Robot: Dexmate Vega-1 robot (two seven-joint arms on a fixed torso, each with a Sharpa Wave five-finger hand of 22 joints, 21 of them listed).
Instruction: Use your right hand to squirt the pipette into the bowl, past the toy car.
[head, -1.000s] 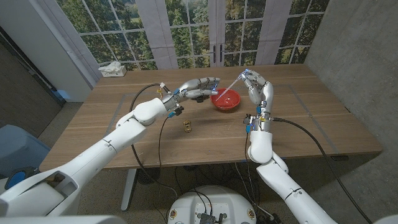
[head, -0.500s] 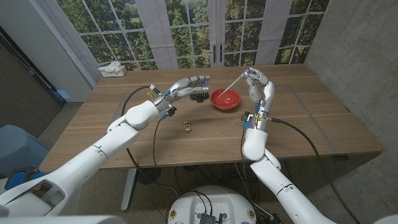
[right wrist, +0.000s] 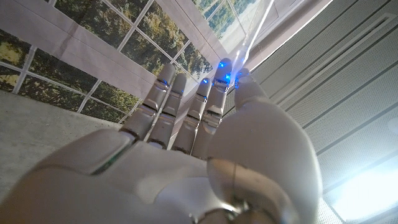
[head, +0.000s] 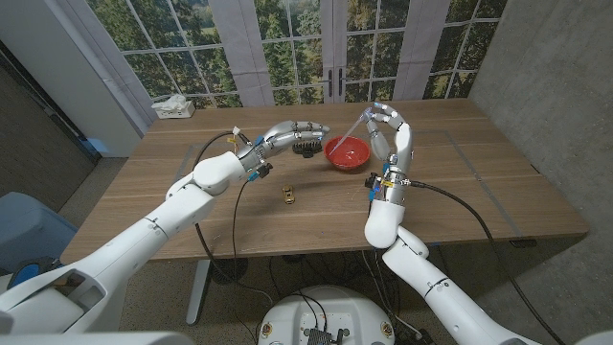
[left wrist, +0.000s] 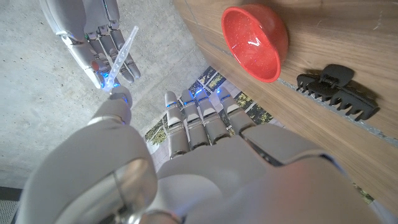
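Right hand point(head: 391, 134) raised above the surface point(head: 460, 182), palm upright, fingers curled, pinching the pipette point(head: 359, 125) between thumb and fingertips. The tube slants down from the hand toward 10 o'clock; its tip hangs over the left side of the red bowl point(head: 347, 151), clear of it. In the left wrist view the same pipette point(left wrist: 122, 53) shows as a pale clear tube in the right hand's point(left wrist: 93, 31) fingers, well apart from the bowl point(left wrist: 256, 40).

Left hand point(head: 295, 133) hovers at about 9 o'clock of the bowl, fingers stretched out and apart, holding nothing. Just under it lies a black hair claw clip point(head: 306, 148) (plainer in the left wrist view point(left wrist: 339, 94), flat on the wood). The toy car point(head: 287, 195), small and yellowish, sits near the surface's middle, at roughly 7 o'clock from the bowl and well apart from it.

Step in hand, as I judge it: aiming the tip, bulb not yet squeezed (no liquid visible; bowl looks dry). Next move calls for bringing the tip a little inward toward the bowl's centre and lower, then pressing the bulb between thumb and fingers without letting the tube swing off the rim.
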